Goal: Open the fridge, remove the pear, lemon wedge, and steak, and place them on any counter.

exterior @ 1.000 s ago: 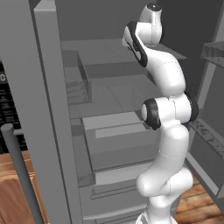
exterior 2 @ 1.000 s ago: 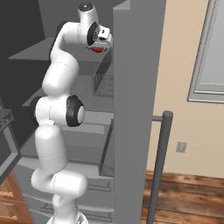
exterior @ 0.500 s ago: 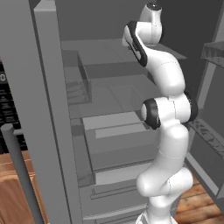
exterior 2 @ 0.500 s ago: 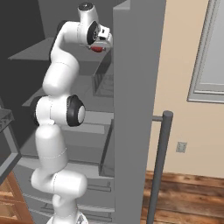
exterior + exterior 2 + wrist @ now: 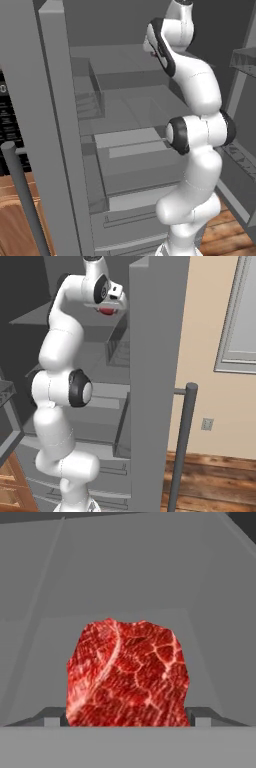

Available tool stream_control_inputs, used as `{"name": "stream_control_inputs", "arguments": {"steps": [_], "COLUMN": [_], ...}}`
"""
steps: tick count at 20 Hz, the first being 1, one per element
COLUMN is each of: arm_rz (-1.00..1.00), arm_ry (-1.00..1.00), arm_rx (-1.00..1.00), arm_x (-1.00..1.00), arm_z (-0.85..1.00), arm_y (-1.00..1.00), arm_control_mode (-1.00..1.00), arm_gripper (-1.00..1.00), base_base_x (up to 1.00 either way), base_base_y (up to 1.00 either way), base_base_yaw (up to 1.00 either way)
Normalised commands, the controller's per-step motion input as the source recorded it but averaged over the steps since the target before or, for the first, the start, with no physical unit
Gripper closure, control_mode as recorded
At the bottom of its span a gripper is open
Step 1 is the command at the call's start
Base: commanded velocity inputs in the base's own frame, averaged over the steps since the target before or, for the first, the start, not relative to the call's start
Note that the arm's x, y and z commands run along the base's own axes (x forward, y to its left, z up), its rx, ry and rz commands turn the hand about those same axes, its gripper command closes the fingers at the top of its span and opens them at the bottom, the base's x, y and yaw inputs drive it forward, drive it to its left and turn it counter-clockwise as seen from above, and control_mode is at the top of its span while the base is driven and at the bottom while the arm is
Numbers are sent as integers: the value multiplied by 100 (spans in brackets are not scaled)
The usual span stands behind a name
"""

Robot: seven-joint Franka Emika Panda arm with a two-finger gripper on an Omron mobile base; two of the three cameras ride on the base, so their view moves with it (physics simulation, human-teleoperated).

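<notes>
— Arm pose?
— Stretched up high into the open fridge (image 5: 60, 125), my wrist bent toward its top shelf.
— Claw (image 5: 128, 714)?
— My fingers (image 5: 50, 716) stand wide apart, one on each side of the steak (image 5: 129, 673), which they hold, lifted off that shelf.

A: So the steak (image 5: 129, 674) is deep red with pale pinkish-white marbling running through it in a net pattern, plus one lighter streak curving down its left side.

B: Yep, and it's a small red blob in the right base view too. The fridge (image 5: 60, 125) is flat grey all over, shelves and drawers included, darker grey deep inside.

A: The arm (image 5: 55, 391) is glossy white with black joint rings. The floor (image 5: 215, 481) is reddish-brown wood planks and the wall (image 5: 210, 356) is plain tan.

B: And the bar handle (image 5: 181, 441) is dark grey.
</notes>
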Motion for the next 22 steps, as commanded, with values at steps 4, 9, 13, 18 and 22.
{"name": "stream_control_inputs", "arguments": {"steps": [4,9,13,18,22], "arm_rz": [0,0,0,0,0], "arm_ry": [-1,-5,-8,-9,-5], "arm_rx": [0,0,0,0,0], "arm_x": [-100,-100,-100,-100,-100], "arm_z": [-16,-17,-20,-15,15], "arm_y": [0,0,0,0,0], "arm_control_mode": [-100,-100,-100,-100,-100], "arm_gripper": [100,100,100,100,100], "base_base_x": [0,0,0,0,0], "base_base_y": [0,0,0,0,0], "base_base_yaw": [0,0,0,0,0]}}
